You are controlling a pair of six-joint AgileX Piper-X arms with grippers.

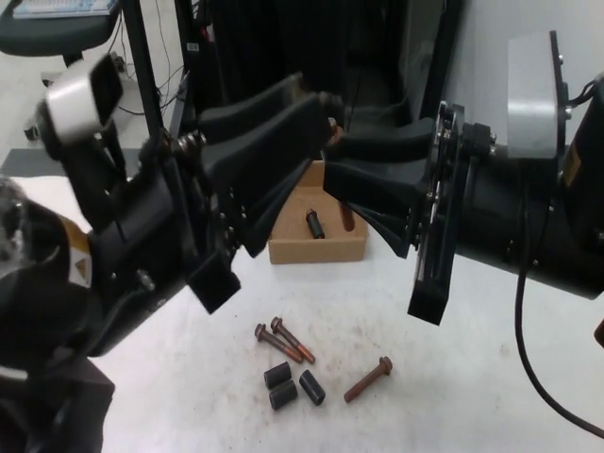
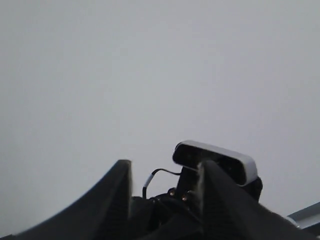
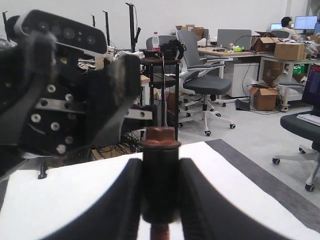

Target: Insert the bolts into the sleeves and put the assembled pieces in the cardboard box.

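My right gripper (image 3: 160, 167) is shut on a black sleeve (image 3: 160, 192) with a rusty bolt (image 3: 160, 136) standing through it, head at one end and shank tip at the other. It is held in the air over the cardboard box (image 1: 316, 253). My left gripper (image 2: 164, 165) faces it closely, open, with nothing between its fingers (image 3: 122, 75). In the high view both grippers (image 1: 326, 109) (image 1: 332, 160) meet above the box. Three loose bolts (image 1: 283, 340) (image 1: 368, 377) and three black sleeves (image 1: 288, 387) lie on the white table near its front.
Inside the box lies a black sleeve piece (image 1: 314, 224). The arms' bodies cover the table's left and right sides. Black stands rise behind the box.
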